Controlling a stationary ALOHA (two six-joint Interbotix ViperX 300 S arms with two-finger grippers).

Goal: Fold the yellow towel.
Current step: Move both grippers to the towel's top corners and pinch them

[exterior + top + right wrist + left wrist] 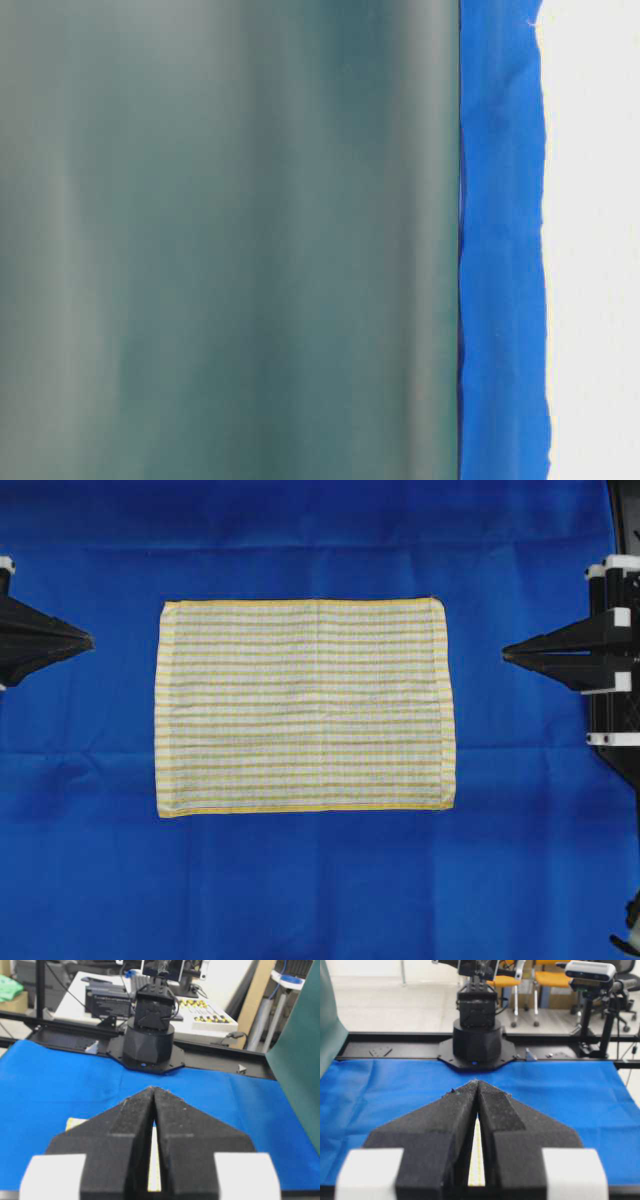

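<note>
The yellow towel (303,706) lies spread flat and unfolded in the middle of the blue cloth (320,880); it is white with fine yellow and grey stripes and yellow hems. My left gripper (90,638) hovers left of the towel's upper left edge, tips shut together, holding nothing. My right gripper (505,654) points at the towel from the right, also shut and empty. In the left wrist view the closed gripper (477,1081) hides most of the towel (476,1160), which shows only as a strip. The right gripper (153,1088) likewise covers the towel (75,1123).
The plain blue cloth (570,1100) covers the whole work surface. Each wrist view shows the opposite arm's black base (476,1035) (148,1040) at the far table edge. A green backdrop (230,240) fills most of the table-level view.
</note>
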